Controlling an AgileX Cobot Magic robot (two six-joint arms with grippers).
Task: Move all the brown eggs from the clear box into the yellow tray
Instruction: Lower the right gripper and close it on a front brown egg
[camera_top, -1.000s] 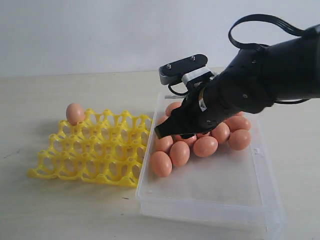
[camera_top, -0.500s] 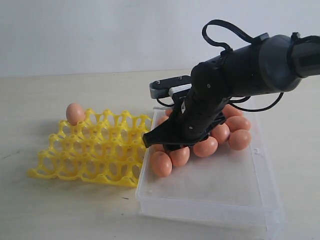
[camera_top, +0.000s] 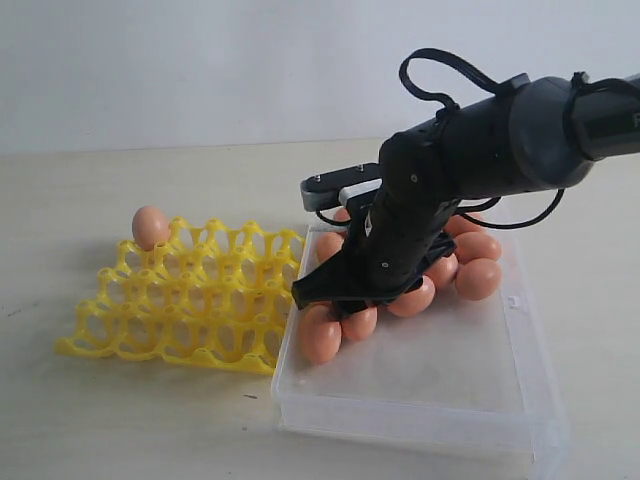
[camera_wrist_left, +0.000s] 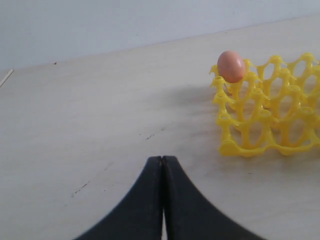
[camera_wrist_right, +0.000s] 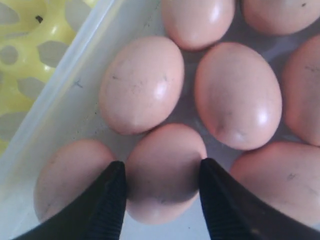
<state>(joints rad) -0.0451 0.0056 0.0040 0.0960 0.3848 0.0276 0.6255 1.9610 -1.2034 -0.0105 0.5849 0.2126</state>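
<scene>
Reaching down into the clear box (camera_top: 400, 425) with the right end effector (camera_top: 335, 300), spreading its fingers (camera_wrist_right: 107, 205) to either side of one brown egg (camera_wrist_right: 165, 150) at the 9 o'clock edge of the heap. Bracketing that egg across its short axis, pads right at the shell, and showing no lift, so reading as straddling rather than pinching.

Keeping the left end effector (camera_wrist_left: 161, 160) pressed together on nothing, hanging over bare desk (camera_wrist_left: 75, 125) near a corner of the yellow tray (camera_top: 180, 300).

Crowding the remaining brown eggs (camera_top: 478, 278) into the box's 12 o'clock half in the exterior view, touching one another. Lying just beside the box at its 9 o'clock, and seating a single egg (camera_top: 150, 227) in the corner cup at 10 o'clock of the lattice.

Judging each egg as light, stiff and brittle, with a smooth matte shell prone to rolling and to slipping out endwise. Suggesting a hold at the widest girth, squeezing only enough to carry. Wedging between packed neighbours here, so risking a nudge to the egg on either side and a knock against the box wall.
</scene>
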